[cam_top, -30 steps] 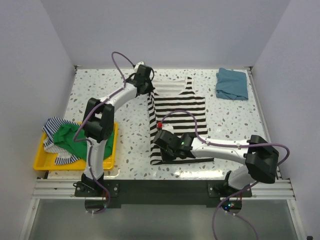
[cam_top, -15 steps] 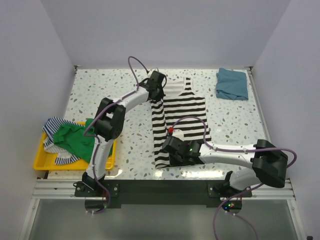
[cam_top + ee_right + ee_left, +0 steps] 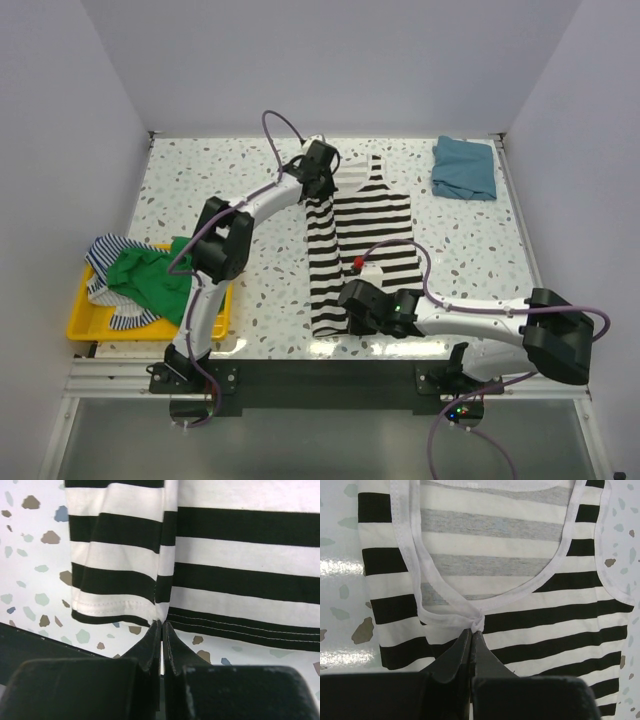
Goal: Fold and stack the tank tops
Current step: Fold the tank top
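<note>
Black-and-white striped tank top [image 3: 375, 225] lies flat mid-way across the table [image 3: 200, 190], with its left side folded inward. Left gripper [image 3: 471, 633] is pinched closed on the white strap trim by the neckline. Right gripper [image 3: 161, 625] is pinched closed on the folded bottom hem. Folded teal tank top [image 3: 465, 167] sits at the far right corner. Green top [image 3: 145, 275] and thin blue-striped top [image 3: 103, 255] are heaped in the yellow tray [image 3: 78, 326] on the left.

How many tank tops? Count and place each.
4: black-and-white striped top mid-table; teal top folded at the far right corner; green top and thin blue-striped top heaped in the yellow tray, possibly hiding more.
</note>
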`<state>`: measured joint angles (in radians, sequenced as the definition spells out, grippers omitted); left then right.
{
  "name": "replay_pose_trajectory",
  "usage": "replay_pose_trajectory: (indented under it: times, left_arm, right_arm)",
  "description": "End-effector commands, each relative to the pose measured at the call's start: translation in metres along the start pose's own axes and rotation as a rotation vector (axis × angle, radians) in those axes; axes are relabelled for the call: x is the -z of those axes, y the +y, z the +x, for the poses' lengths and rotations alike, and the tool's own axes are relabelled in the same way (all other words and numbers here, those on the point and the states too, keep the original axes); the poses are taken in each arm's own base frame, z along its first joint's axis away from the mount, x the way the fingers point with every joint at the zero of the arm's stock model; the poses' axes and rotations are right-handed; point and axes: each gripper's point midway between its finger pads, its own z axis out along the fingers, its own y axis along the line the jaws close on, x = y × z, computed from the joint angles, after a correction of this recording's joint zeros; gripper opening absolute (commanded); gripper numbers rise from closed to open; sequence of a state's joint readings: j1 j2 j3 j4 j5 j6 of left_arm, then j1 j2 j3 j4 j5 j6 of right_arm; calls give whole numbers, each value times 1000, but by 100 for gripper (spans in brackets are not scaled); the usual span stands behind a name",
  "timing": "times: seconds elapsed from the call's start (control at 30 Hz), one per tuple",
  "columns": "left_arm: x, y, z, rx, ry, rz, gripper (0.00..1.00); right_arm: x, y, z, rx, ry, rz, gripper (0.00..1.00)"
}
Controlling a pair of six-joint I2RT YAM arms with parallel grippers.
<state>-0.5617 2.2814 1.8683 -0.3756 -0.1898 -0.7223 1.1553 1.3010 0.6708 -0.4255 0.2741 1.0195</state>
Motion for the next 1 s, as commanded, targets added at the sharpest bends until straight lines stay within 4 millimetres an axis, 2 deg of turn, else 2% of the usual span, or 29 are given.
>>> replay_pose_trajectory:
  times: [0.0,0.17,0.33,0.47,0.57,0.67,0.73,0.77,0.8,0.83,0.87,0.9,0.97]
  left_arm:
    - [-4,-14,-7,1,-26,39,0]
    - [-5,-18,0,-6,-18,63,0]
    - [-2,-22,-3,-5,-27,80,1]
    - [3,-25,-5,-1,-46,103,7]
    - [4,-34,-6,-9,-48,148,10]
    - [2,-41,-3,-27,-40,193,20]
    - [2,-43,0,-41,-34,212,29]
    - [4,-44,-3,-40,-45,221,32]
    - [12,-48,-10,-39,-65,241,39]
    - [13,-45,-9,-40,-67,244,43]
    - [16,-43,-16,-33,-84,248,47]
    - [23,-45,-24,-27,-95,260,51]
    - [28,-35,-36,-9,-110,251,53]
  right_arm:
    - [-1,-2,-4,-70,-54,-15,0]
    - [-3,-9,1,-83,-62,1,0]
    - [-3,-10,2,-89,-73,3,0]
    - [-1,-13,1,-94,-89,10,0]
    - [-2,-15,2,-103,-90,14,0]
    - [-2,-17,4,-110,-91,17,1]
    - [-1,-19,4,-111,-95,26,5]
    - [1,-19,2,-118,-106,22,11]
    - [3,-23,2,-118,-106,33,16]
    - [5,-24,1,-122,-114,37,19]
    - [12,-23,-4,-139,-132,25,22]
    - [15,-31,-4,-133,-140,54,30]
    - [25,-30,-13,-136,-167,48,37]
